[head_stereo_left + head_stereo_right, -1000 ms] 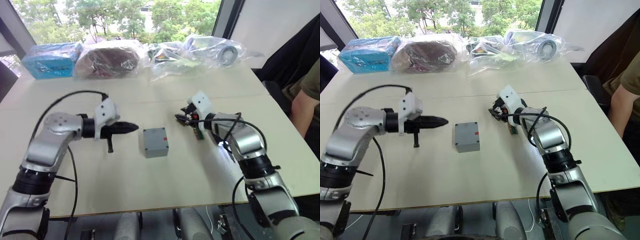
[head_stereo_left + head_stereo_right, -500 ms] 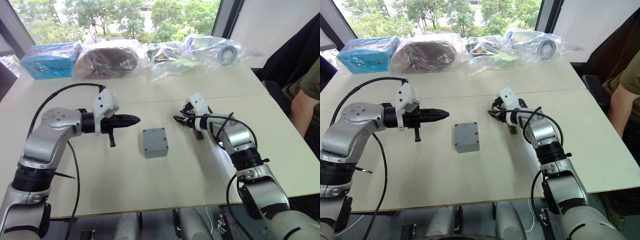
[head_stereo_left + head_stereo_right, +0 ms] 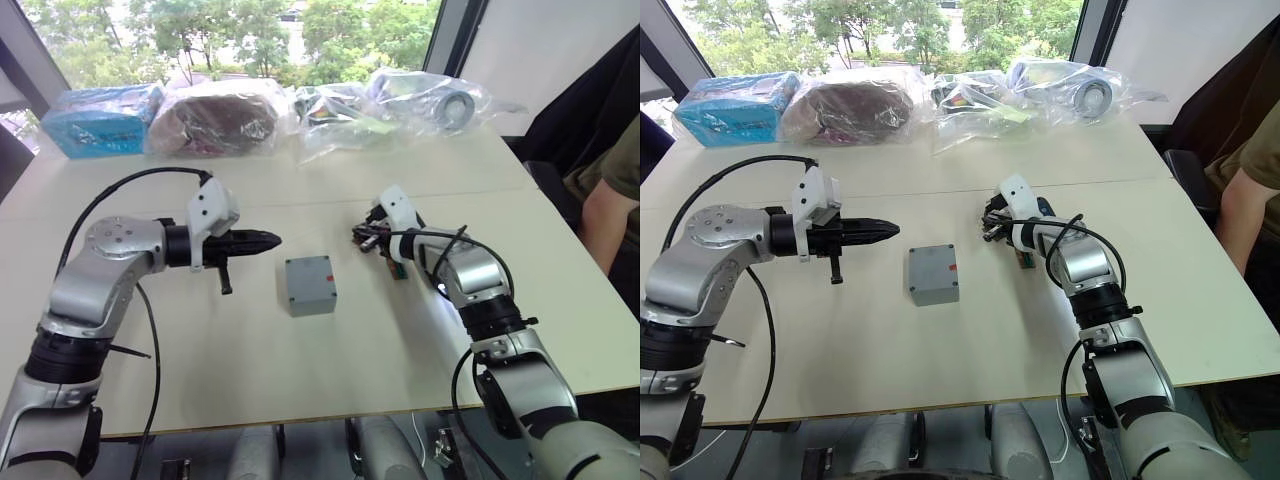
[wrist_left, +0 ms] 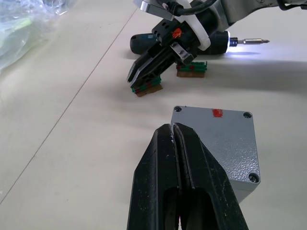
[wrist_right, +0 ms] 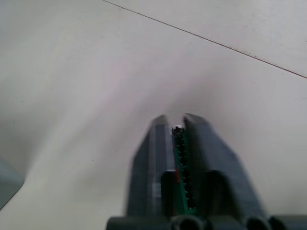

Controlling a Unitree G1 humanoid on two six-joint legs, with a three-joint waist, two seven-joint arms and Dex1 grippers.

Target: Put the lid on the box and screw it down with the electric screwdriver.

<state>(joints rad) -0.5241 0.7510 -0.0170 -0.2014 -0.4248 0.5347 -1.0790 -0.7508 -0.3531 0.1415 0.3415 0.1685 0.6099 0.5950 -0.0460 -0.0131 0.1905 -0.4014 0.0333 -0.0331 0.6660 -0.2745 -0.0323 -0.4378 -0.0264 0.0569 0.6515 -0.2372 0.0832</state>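
Observation:
The grey box [image 3: 310,290] stands mid-table with the lid [image 4: 225,132] resting on it, red mark [image 4: 217,113] up and screw heads in the corners. Left of the box and above the table, my left gripper [image 3: 275,239] is shut and empty, pointing at it. To the box's right, my right gripper [image 3: 358,236] is closing on a small screw at the end of a green strip on the table. The electric screwdriver [image 4: 144,42] lies on the table behind my right wrist, its bit [image 4: 252,41] lit white.
A second green block [image 4: 192,69] lies by the screwdriver. Along the table's far edge are a blue box [image 3: 100,118] and several plastic bags [image 3: 215,115]. A person's arm [image 3: 610,200] is at the right side.
My left gripper has risen slightly and stays shut. My right forearm has swung inward while its gripper has come down and is closing at the green strip.

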